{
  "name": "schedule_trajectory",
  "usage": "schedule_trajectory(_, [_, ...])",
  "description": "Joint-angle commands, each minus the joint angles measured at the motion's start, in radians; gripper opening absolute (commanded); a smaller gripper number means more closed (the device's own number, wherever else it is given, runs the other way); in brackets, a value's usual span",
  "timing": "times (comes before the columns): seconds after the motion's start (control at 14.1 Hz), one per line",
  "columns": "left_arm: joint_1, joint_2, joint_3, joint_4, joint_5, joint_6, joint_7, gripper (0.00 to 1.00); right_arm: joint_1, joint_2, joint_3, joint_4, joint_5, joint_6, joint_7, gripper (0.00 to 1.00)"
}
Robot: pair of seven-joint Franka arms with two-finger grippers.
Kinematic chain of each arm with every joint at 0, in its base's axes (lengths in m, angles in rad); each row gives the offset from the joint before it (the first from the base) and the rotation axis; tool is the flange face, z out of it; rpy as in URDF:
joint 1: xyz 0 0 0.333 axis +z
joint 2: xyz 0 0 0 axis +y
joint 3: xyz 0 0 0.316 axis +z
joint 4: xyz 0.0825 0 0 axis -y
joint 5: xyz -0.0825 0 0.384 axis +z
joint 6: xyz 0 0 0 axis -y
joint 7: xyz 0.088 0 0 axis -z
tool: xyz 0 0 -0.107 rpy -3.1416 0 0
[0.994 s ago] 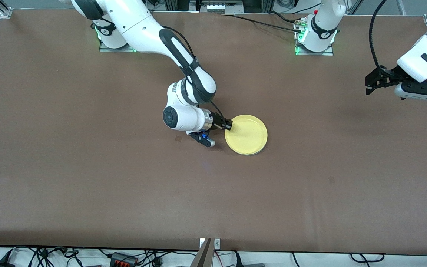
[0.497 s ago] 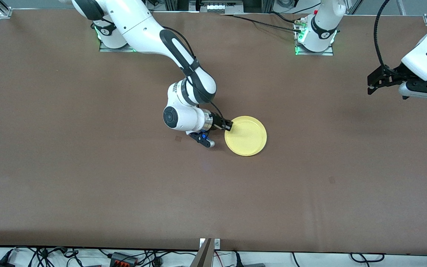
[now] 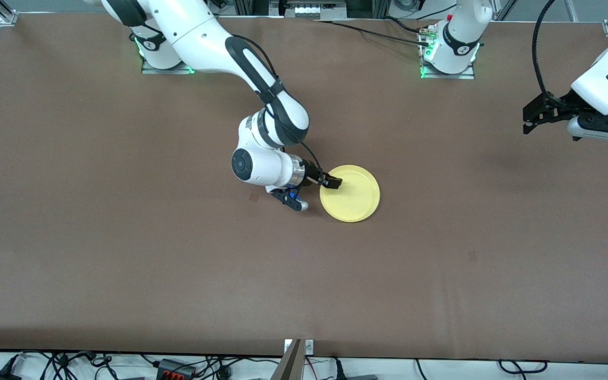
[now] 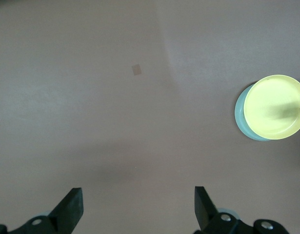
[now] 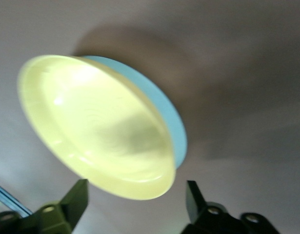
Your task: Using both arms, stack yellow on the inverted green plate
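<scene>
Right tool (image 3: 334,183): sitting low over the yellow plate's edge, on the side toward the right arm's end of the surface. In the right wrist view the two fingers (image 5: 71,202) are spread wide apart with nothing between them — so it's open and not gripping the plate.

Yellow (image 3: 350,193): round pale yellow plate, rim up, roughly mid-surface. It's resting on top of the green one, pretty much lined up with it.

Green plate (image 4: 241,118): underneath the yellow, only a thin mint-blue crescent peeks out past the yellow rim in both wrist views (image 5: 154,100). From the front view you basically can't see it. Can't really tell from these shots whether it's flipped over.

Right arm (image 3: 214,39): comes from its base at the top of the front view and reaches down to the plates, wrist bent over near the stack.

Left tool (image 3: 533,112): up in the air over the left arm's end of the surface, well apart from the plates. Left wrist view shows its fingers (image 4: 71,207) wide apart and empty — open. That arm's just waiting.

Surface (image 3: 124,264): plain brown, with a small tan square mark (image 4: 136,69) on it near the stack.
</scene>
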Motion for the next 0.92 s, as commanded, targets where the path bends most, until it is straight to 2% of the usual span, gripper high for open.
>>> schedule_trajectory(0.0, [0.008, 0.007, -0.007, 0.025, -0.015, -0.020, 0.011, 1.00, -0.001, -0.089, -0.046, -0.021, -0.040, -0.066, 0.050, 1.00])
schedule_trajectory(0.21, [0.010, 0.007, -0.005, 0.025, -0.015, -0.020, 0.011, 1.00, 0.000, -0.158, -0.156, -0.018, -0.161, -0.266, 0.053, 1.00])
schedule_trajectory(0.43, [0.010, 0.007, -0.007, 0.025, -0.015, -0.020, 0.011, 1.00, -0.004, -0.240, -0.287, -0.010, -0.345, -0.480, 0.052, 1.00])
schedule_trajectory(0.64, [0.008, 0.007, -0.010, 0.025, -0.015, -0.020, 0.009, 1.00, -0.007, -0.329, -0.365, -0.010, -0.528, -0.557, -0.020, 1.00])
schedule_trajectory(0.85, [0.008, 0.007, -0.010, 0.026, -0.015, -0.021, 0.009, 1.00, -0.053, -0.355, -0.425, -0.007, -0.550, -0.644, -0.184, 1.00])
